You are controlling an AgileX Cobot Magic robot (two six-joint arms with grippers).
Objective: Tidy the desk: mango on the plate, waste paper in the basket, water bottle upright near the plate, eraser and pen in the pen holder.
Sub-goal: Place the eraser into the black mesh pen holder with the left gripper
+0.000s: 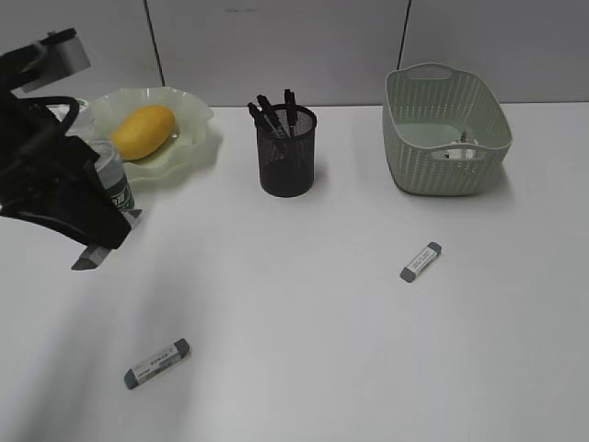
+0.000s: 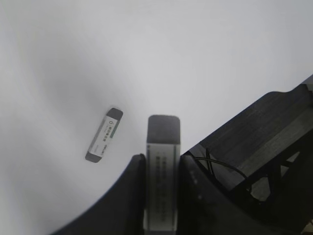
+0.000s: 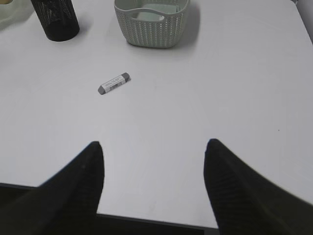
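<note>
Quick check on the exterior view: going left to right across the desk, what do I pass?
Left gripper holding an eraser → mango on the plate → pen holder → loose eraser → basket.

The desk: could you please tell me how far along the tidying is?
Done: the mango lies on the plate, pens stand in the pen holder, something white lies in the basket, and the water bottle stands beside the plate. In hand: the left gripper holds an eraser. Left: that one, plus the left eraser and right eraser on the desk.
</note>
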